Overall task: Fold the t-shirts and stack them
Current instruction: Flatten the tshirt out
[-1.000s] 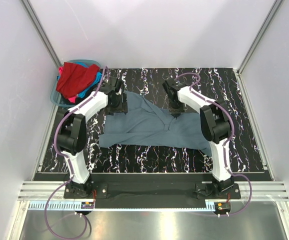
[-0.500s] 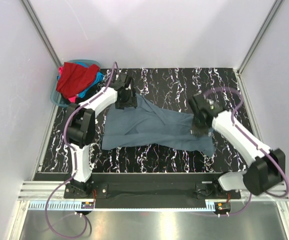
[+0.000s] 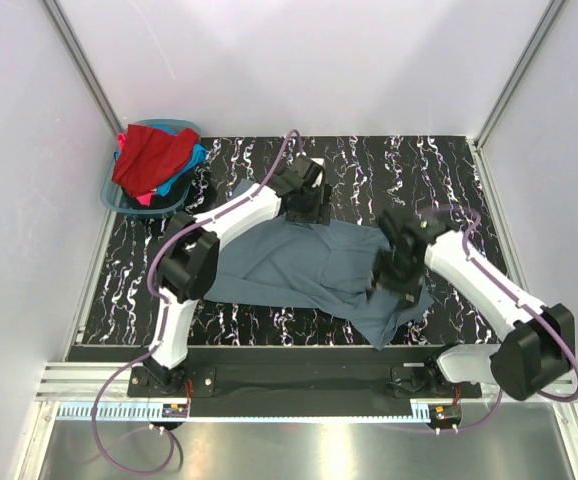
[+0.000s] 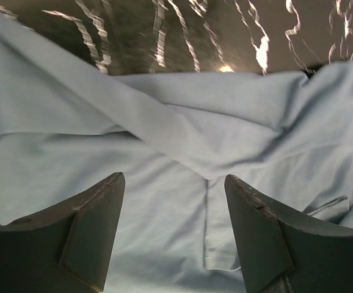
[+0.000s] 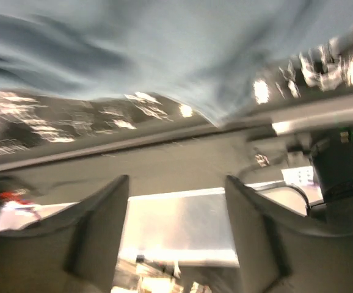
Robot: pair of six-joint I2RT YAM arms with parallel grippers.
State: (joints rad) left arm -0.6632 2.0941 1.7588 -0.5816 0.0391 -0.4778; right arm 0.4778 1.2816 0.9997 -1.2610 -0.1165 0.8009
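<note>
A slate grey-blue t-shirt (image 3: 309, 265) lies rumpled across the middle of the black marbled table, with a long fold running over it (image 4: 164, 122). My left gripper (image 3: 312, 207) hovers over the shirt's far edge. It is open (image 4: 173, 180), and only cloth shows below its fingers. My right gripper (image 3: 391, 283) is over the shirt's right near part. In the blurred right wrist view it stands open (image 5: 176, 180), nothing between its fingers, and the shirt (image 5: 164, 49) fills the top. Red (image 3: 154, 155), bright blue (image 3: 194, 158) and pink (image 3: 145, 200) t-shirts are heaped at the far left.
A teal-blue plastic basket (image 3: 117, 203) at the far left corner holds the heaped shirts. White walls close the table on three sides. The metal rail (image 3: 299, 385) with both arm bases runs along the near edge.
My right gripper carried the shirt's right part toward the near edge and then opened, letting it go. My left arm swept rightward along the shirt's far edge, staying open.
</note>
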